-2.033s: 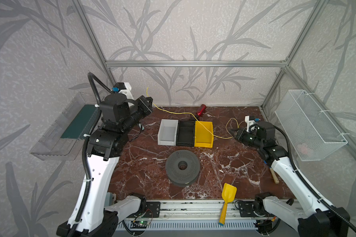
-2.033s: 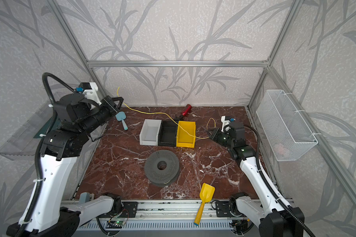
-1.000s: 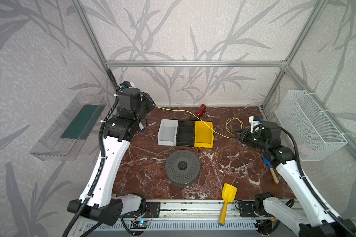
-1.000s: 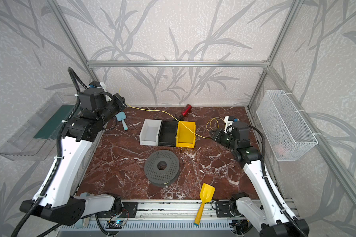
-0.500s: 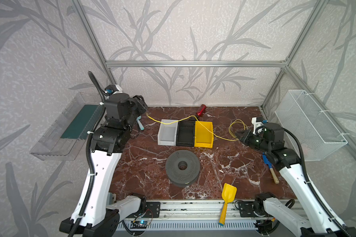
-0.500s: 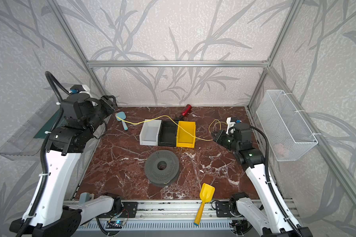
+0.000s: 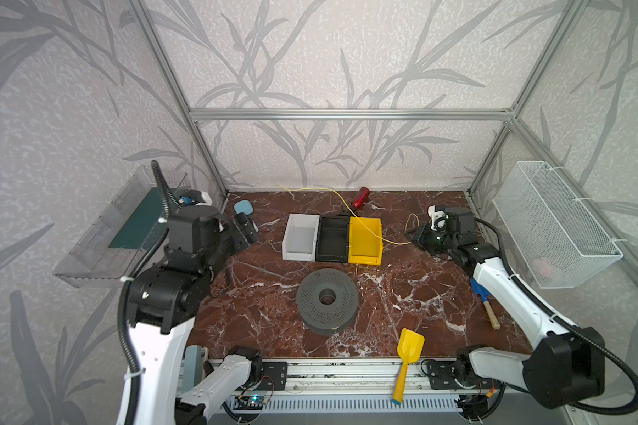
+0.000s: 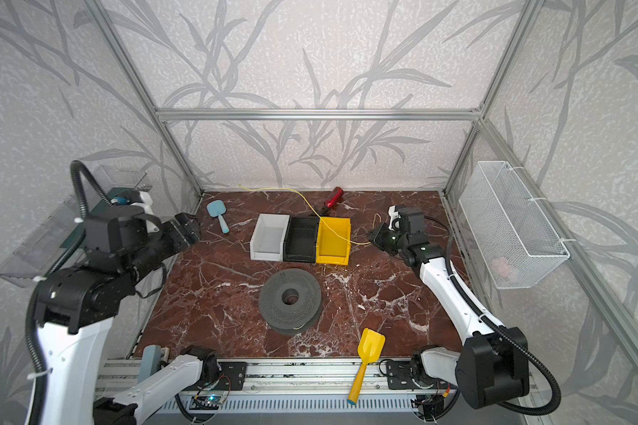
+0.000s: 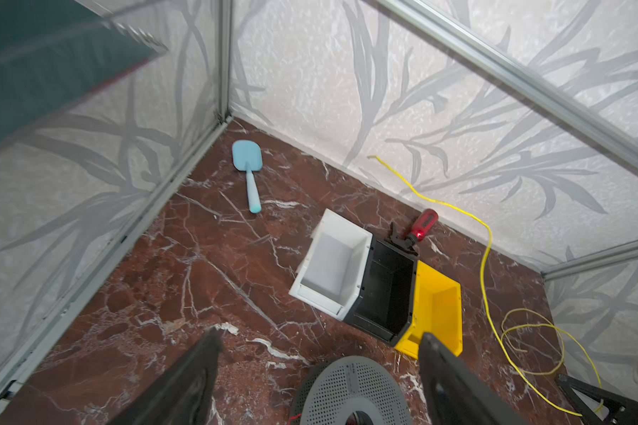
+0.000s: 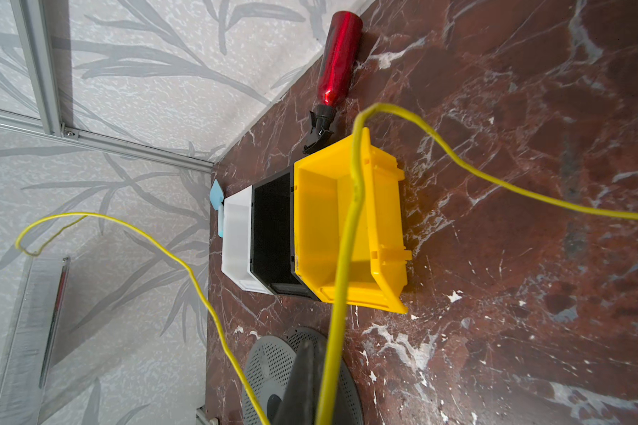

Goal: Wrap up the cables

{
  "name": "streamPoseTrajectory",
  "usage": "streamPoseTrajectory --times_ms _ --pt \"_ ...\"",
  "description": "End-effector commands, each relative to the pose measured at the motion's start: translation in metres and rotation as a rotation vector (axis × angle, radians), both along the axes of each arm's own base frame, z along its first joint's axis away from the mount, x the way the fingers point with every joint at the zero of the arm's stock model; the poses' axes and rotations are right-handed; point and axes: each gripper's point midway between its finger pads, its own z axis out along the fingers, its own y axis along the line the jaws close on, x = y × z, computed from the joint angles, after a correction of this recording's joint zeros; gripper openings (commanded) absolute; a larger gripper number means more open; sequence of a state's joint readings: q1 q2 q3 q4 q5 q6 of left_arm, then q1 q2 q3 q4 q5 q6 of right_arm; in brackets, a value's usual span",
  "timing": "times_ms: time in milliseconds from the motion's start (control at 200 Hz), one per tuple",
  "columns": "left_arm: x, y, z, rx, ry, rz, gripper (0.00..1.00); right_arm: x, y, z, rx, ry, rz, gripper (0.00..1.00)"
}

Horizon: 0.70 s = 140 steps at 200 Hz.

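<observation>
**Right wrist view: thin bright yellow wire pinched in the closed right gripper**

The right gripper's fingers are pressed together on the yellow wire, well above the right side of the brown marble tabletop. From there the wire crosses the open yellow plastic bin and passes the red metal bottle. It then runs along the foot of the back wall. Its free end stops short of the back left corner. A small loop of wire stands just behind the right gripper.

The yellow bin touches a black plastic bin, which touches a white plastic bin; the three form a row mid-table.

The left gripper hangs at the table's left edge, fingers spread wide with nothing between them, well apart from the wire. Bare marble lies between it and the white bin. A light-blue plastic paddle lies near the back left corner.

A grey perforated spool sits in front of the bins, with bare marble on both sides. A yellow plastic toy shovel lies at the front edge, its handle overhanging the rail.
</observation>
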<state>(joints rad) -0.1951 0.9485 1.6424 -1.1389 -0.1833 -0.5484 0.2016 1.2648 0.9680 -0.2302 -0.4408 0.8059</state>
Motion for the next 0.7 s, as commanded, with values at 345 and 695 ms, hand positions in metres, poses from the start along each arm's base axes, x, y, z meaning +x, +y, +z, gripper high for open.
streamPoseTrajectory --times_ms 345,695 --pt "0.018 -0.149 -0.03 -0.608 -0.203 -0.6 0.73 -0.009 0.078 0.063 0.197 -0.097 0.106 0.0" --pt "0.028 -0.213 -0.046 -0.595 -0.225 -0.75 0.76 -0.008 0.11 0.08 0.221 -0.123 0.124 0.0"
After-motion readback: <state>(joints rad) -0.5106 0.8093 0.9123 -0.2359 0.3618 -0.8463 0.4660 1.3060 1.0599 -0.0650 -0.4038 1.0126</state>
